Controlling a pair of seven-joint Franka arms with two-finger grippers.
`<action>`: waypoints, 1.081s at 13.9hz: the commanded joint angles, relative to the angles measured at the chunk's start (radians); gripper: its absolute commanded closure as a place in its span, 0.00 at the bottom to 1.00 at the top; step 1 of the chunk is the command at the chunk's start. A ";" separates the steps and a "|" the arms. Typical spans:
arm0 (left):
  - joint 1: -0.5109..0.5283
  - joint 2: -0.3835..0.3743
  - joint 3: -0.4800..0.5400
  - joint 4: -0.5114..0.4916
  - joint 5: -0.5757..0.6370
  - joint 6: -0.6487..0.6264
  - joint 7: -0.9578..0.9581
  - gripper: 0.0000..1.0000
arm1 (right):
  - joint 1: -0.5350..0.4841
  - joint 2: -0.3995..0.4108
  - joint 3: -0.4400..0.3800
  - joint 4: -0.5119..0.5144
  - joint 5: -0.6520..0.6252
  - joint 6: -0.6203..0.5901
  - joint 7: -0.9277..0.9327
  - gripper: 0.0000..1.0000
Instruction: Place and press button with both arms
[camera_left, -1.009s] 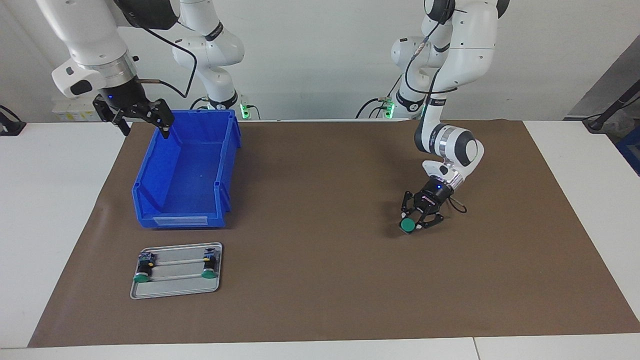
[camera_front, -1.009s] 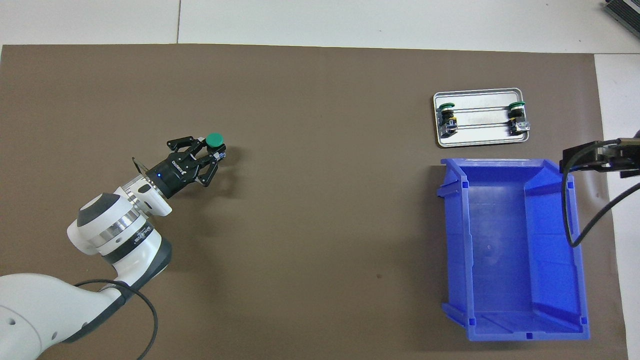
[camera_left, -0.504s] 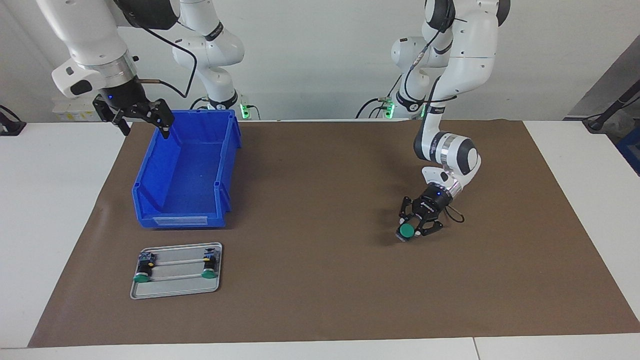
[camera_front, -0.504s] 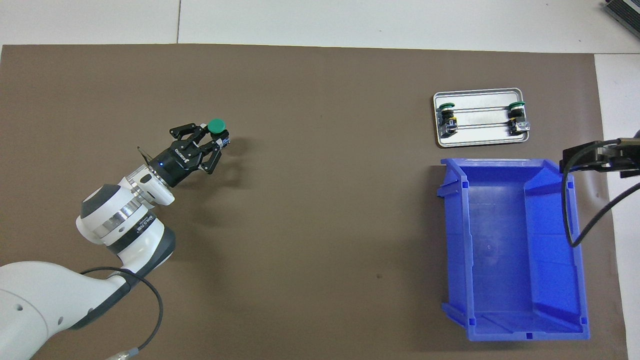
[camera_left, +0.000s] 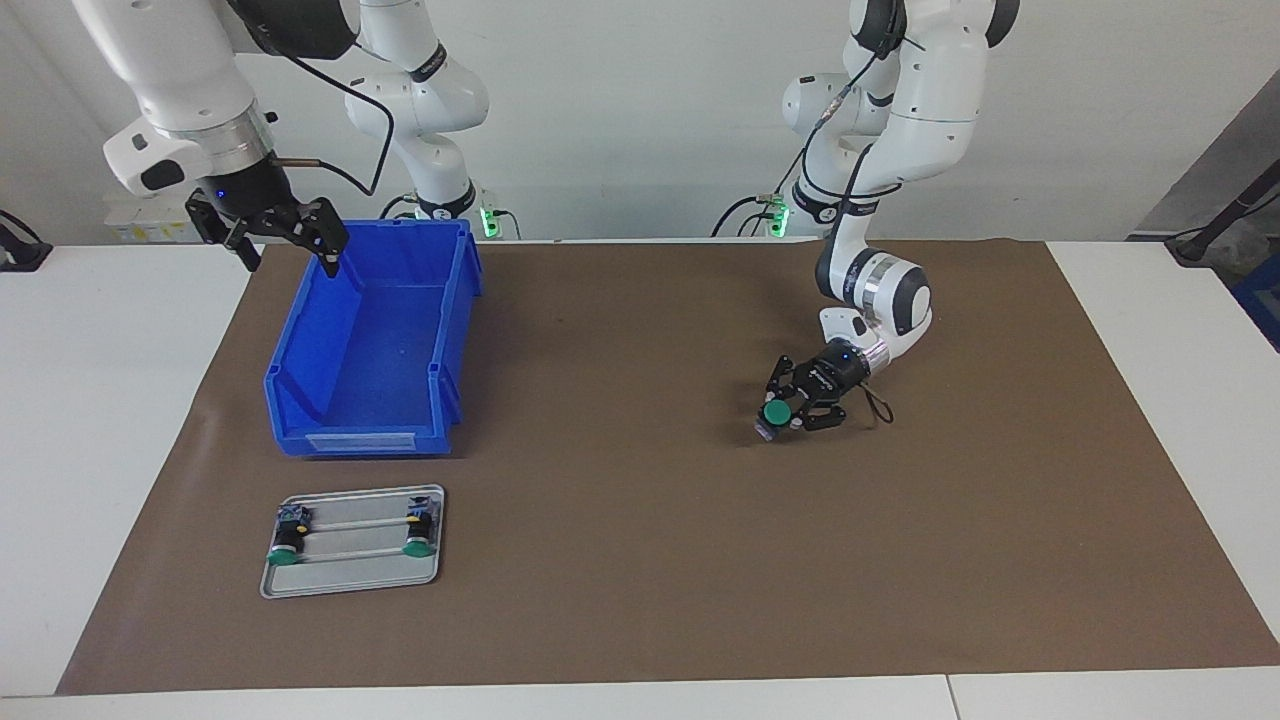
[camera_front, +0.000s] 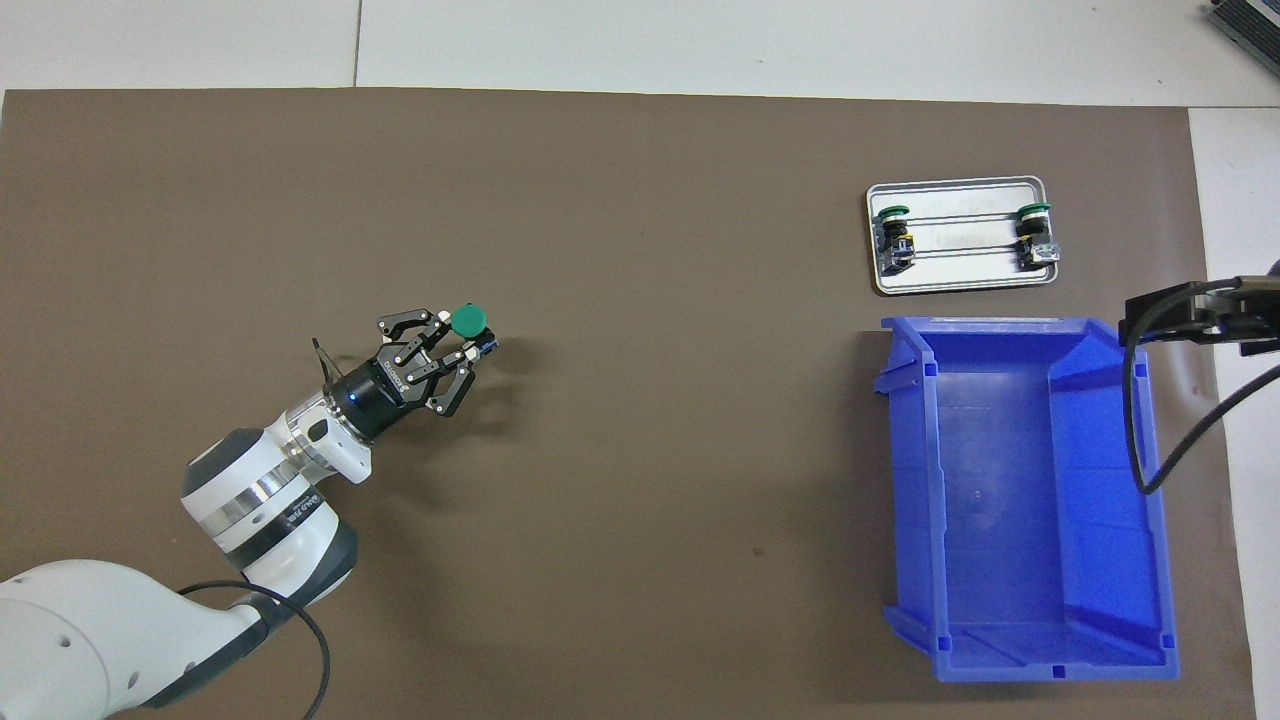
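Note:
The button has a green cap and a black body, and its blue-and-yellow rear block points down at the brown mat. My left gripper is shut on its body, just above the mat at the left arm's end. From overhead the button shows at the tips of the left gripper. My right gripper hangs open and empty over the end of the blue bin that is farthest from the robots. Only part of the right gripper shows in the overhead view.
A grey metal tray lies farther from the robots than the bin, at the right arm's end. It carries two more green-capped buttons. The blue bin is empty, with the tray beside its open end.
My left gripper has carried the button across the mat toward the middle of the table and closer to the robots' side. The right arm has not moved.

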 joint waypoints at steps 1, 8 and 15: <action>-0.035 -0.049 0.015 -0.082 0.033 -0.040 0.146 1.00 | -0.005 -0.014 0.006 -0.008 0.007 -0.009 0.005 0.00; -0.057 -0.060 0.013 -0.146 0.141 -0.044 0.201 1.00 | -0.005 -0.014 0.006 -0.008 0.007 -0.009 0.005 0.00; -0.055 -0.060 0.015 -0.223 0.168 -0.205 0.303 1.00 | -0.005 -0.014 0.006 -0.008 0.007 -0.009 0.005 0.00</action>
